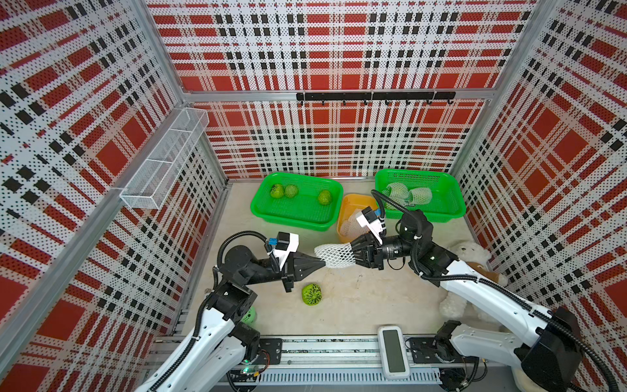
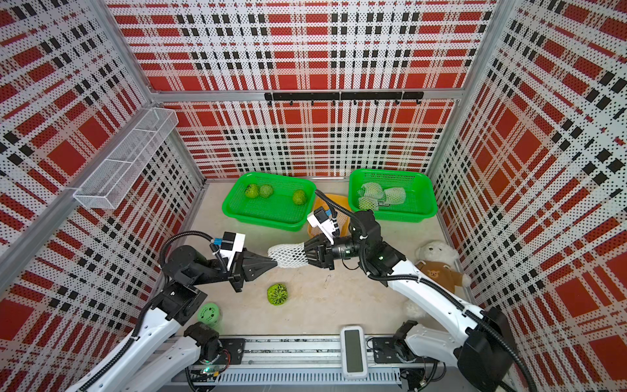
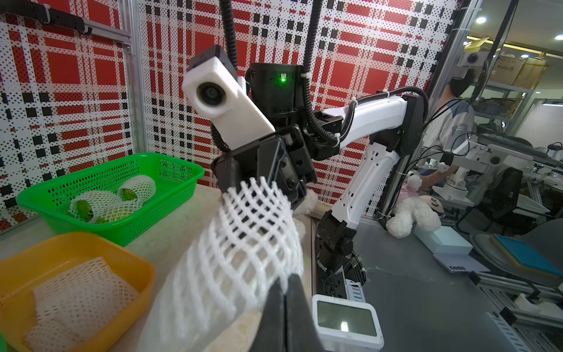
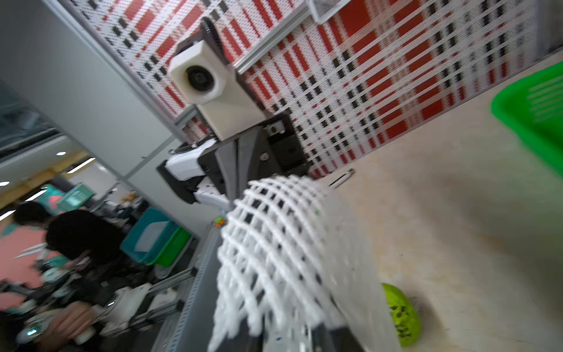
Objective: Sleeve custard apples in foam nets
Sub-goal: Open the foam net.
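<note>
Plaid perforated walls box in a pale tabletop (image 1: 373, 305). Above its middle the left gripper (image 1: 324, 263) has its jaws pressed together on one end of a foam net (image 1: 334, 255). The right gripper (image 1: 354, 255) has its fingers pushed into the other end, jaws seemingly parted to stretch the mouth. That net hangs between them clear of the table and looks empty, so I judge it a sleeve being opened, with no fruit in it yet. Behind, the right green basket (image 1: 424, 215) holds what look like three sleeved fruits (image 1: 420, 196), and the left green basket (image 1: 295, 222) holds three bare custard apples (image 1: 291, 190). Between the baskets an orange tub (image 1: 354, 200) keeps spare nets (image 1: 349, 227). Roughly half done, by my count
</note>
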